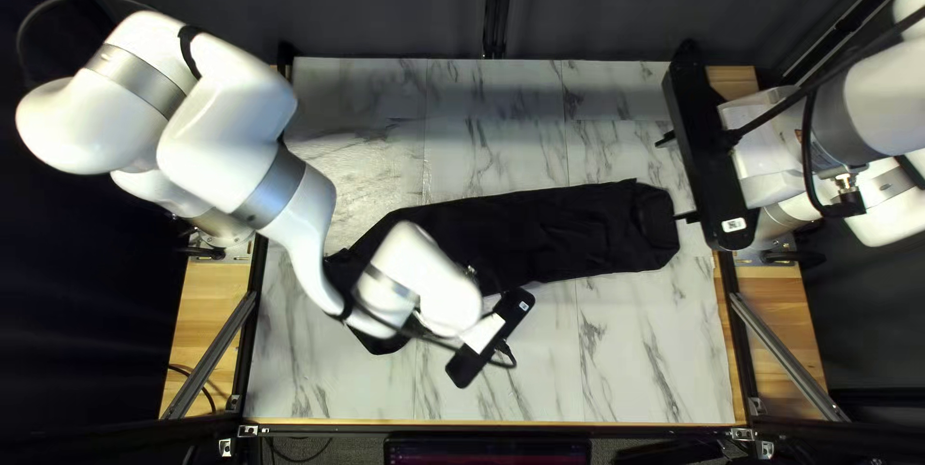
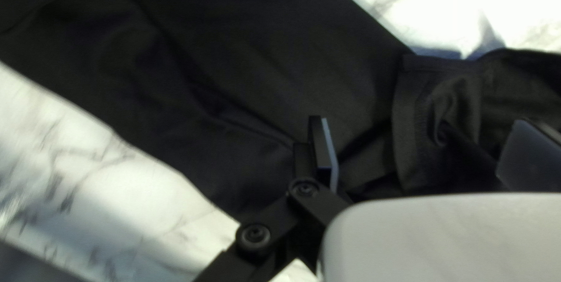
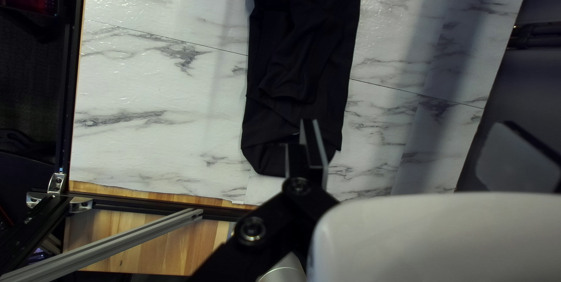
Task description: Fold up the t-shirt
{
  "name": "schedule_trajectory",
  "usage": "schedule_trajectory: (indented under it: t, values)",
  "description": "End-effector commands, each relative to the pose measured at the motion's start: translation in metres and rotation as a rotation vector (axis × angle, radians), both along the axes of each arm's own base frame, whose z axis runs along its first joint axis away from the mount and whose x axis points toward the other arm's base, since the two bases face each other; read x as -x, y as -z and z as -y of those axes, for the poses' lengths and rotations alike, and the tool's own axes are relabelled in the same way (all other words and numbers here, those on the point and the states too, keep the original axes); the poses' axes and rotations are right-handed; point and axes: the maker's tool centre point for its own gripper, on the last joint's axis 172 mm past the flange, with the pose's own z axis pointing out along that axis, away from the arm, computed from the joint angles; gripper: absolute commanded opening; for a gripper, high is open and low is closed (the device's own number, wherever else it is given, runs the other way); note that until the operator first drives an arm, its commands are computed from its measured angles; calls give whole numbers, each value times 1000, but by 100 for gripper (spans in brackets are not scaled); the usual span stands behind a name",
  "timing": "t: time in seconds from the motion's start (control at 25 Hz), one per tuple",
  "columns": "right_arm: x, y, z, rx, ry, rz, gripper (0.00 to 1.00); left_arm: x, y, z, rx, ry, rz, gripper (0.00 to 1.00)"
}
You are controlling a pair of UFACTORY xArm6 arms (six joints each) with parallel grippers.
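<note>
The black T-shirt [image 1: 568, 234] lies across the middle of the table [image 1: 636, 359] as a long, narrow band, its axis running from between 8 and 9 o'clock to between 2 and 3 o'clock in the top left view, with the broader, flared end at the left. From the right tool [image 3: 409, 124], the shirt's narrow end sits just beside, at about 7 o'clock; one finger overlaps that end in the right wrist view, while the other stands off to the side. The left tool [image 2: 422, 123] has cloth ahead and between its fingers, including a hemmed edge [image 2: 406, 124], and the band's middle lies at about 12 o'clock from it.

For the flared end the left arm [image 1: 231, 137] is nearer; for the narrow end, the right arm [image 1: 877, 104]. A crosswise fold would probably start from one of these. The left arm reaches toward 4 o'clock over the shirt; the right comes in from 3 o'clock. Both tools are spread, pinching nothing.
</note>
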Motion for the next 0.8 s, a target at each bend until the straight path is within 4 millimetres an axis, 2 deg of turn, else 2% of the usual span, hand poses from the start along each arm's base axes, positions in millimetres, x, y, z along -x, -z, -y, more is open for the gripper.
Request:
schedule_trajectory:
  t: [0.04, 0.32, 0.48, 0.52, 0.6, 0.64, 0.68, 0.76, 0.8]
  values:
    - [0, 0, 0, 0, 0, 0, 100, 8, 7, 4, 59, 23, -13, 100]
    - [0, 0, 0, 0, 0, 0, 100, 7, 27, 9, 111, 78, -71, 100]
    - [0, 0, 0, 0, 0, 0, 100, 5, 35, 11, 127, 97, -94, 89]
    - [0, 0, 0, 0, 0, 0, 100, 5, 37, 11, 128, 98, -99, 83]
    - [0, 0, 0, 0, 0, 0, 100, 5, 43, 9, 133, 101, -115, 45]
    - [0, 0, 0, 0, 0, 0, 100, 6, 45, 8, 137, 101, -122, 45]
    - [0, 0, 0, 0, 0, 0, 100, 6, 46, 7, 138, 102, -125, 8]
    - [0, 0, 0, 0, 0, 0, 100, 8, 50, 6, 143, 104, -137, 0]
    - [0, 0, 0, 0, 0, 0, 100, 8, 50, 5, 144, 105, -140, 0]
